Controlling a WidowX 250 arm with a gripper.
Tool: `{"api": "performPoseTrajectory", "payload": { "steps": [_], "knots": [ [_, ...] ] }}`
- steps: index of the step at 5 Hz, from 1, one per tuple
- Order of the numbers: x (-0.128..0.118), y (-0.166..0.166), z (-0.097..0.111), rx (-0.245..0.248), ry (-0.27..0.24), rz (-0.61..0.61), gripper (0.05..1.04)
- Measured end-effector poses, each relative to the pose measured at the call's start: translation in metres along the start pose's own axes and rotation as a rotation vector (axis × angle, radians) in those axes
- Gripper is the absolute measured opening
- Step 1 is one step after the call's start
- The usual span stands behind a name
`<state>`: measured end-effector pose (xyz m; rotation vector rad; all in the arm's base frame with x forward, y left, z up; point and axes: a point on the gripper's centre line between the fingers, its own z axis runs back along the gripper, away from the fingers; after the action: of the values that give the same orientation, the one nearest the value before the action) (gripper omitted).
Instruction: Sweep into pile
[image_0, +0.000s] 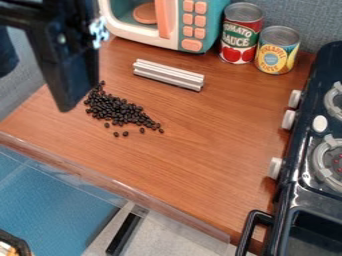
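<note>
Whether the claw (69, 99) is clenched or released cannot be told. If pushed too hard, the dark beans (115, 109) could be scattered off the tabletop (207, 160).

Cans (241, 34) stand right of the toy microwave (177, 22).

Tabletop (200, 165): wood-look, smooth, satin
2 cans (242, 33) (277, 50): metal, shiny rims
Stove (319, 200): glossy black

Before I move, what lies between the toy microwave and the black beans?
In the camera view, a white ribbed bar lies on the counter between the toy microwave and the black beans.
</note>
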<state>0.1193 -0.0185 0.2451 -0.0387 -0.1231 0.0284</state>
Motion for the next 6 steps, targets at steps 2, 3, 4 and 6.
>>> {"api": "performPoseTrajectory", "payload": {
  "steps": [2,3,4,6],
  "knots": [
    [0.014,-0.015,-0.014,-0.006,0.005,0.037,1.001],
    [0.028,-0.026,-0.029,0.001,-0.015,0.074,1.001],
    [0.043,-0.033,-0.045,0.02,-0.032,0.112,1.001],
    [0.098,-0.05,-0.085,0.057,-0.081,0.271,1.001]
  ]
}}
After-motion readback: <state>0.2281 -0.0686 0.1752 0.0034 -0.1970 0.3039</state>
